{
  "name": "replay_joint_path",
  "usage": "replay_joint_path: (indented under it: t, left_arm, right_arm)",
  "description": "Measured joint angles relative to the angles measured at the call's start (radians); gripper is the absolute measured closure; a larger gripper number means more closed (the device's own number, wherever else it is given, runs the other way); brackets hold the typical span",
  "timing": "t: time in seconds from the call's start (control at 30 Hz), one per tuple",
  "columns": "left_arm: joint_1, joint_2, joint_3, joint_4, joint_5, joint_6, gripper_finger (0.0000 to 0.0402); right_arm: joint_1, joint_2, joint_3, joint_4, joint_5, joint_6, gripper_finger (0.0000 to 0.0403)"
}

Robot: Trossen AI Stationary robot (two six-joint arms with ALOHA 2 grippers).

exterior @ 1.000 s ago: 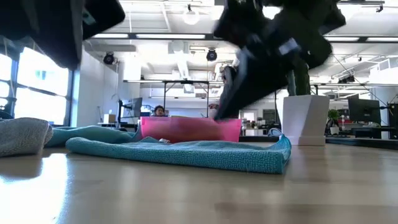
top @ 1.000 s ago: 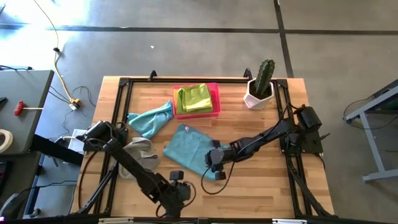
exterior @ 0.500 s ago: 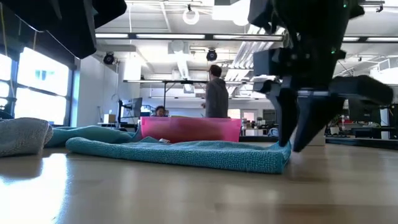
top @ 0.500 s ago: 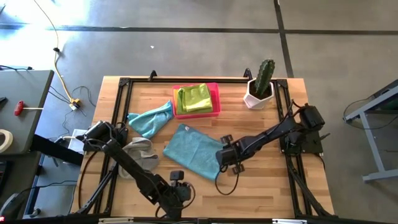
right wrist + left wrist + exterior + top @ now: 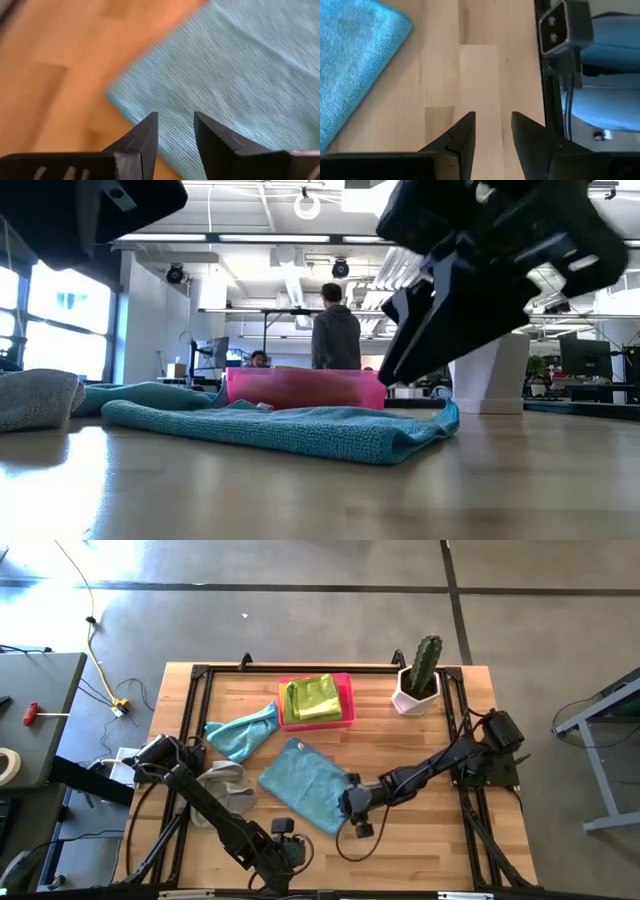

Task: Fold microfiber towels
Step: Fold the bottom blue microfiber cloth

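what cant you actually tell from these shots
- Whether the right gripper touches the spread teal towel: its own body covers the contact in the high view, and the right wrist view is blurred.
- How many cloths lie in the pink tray: the green one covers the rest from above.
- The grey towel: the left arm crosses it in the high view.

The middle of the table is taken up by a spread teal towel, over whose near corner the right gripper is held with a narrow gap between its fingers. Behind it, the way is blocked by a crumpled teal towel and a pink tray loaded with green towels. The far right corner is occupied by a potted cactus. The left edge is crowded by a grey towel and the left arm. Bare wood is left right of the spread towel.
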Motion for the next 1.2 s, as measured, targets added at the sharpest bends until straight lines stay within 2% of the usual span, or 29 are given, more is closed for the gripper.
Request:
replay_joint_path:
  t: [0.1, 0.27, 0.37, 0.6, 0.73, 0.8, 1.0, 1.2]
  left_arm:
    - [-0.002, 0.000, 0.000, 0.001, -0.033, 0.048, 0.0287]
    - [0.002, 0.009, -0.001, 0.024, -0.196, 0.094, 0.0286]
    - [0.015, 0.024, -0.001, 0.077, -0.249, 0.141, 0.0281]
    - [0.071, 0.090, -0.001, 0.190, -0.230, 0.343, 0.0228]
    - [0.108, 0.095, 0.000, 0.224, -0.313, 0.413, 0.0203]
    - [0.125, 0.102, -0.001, 0.242, -0.313, 0.448, 0.0198]
    - [0.172, 0.174, -0.001, 0.329, -0.172, 0.506, 0.0199]
    - [0.194, 0.214, -0.002, 0.329, -0.176, 0.506, 0.0199]
  right_arm:
    - [0.022, -0.010, 0.024, -0.098, -0.004, -0.058, 0.0286]
    - [0.027, -0.008, 0.047, -0.343, 0.030, -0.079, 0.0286]
    - [0.019, -0.008, 0.049, -0.362, 0.032, -0.052, 0.0286]
    - [0.024, -0.008, 0.049, -0.363, 0.031, -0.057, 0.0286]
    - [0.036, -0.008, 0.050, -0.387, 0.022, -0.010, 0.0286]
    - [0.044, -0.008, 0.050, -0.405, 0.007, 0.010, 0.0286]
    - [0.074, -0.009, 0.050, -0.458, 0.012, 0.027, 0.0286]
    - [0.093, -0.009, 0.050, -0.468, 0.027, 0.028, 0.0286]
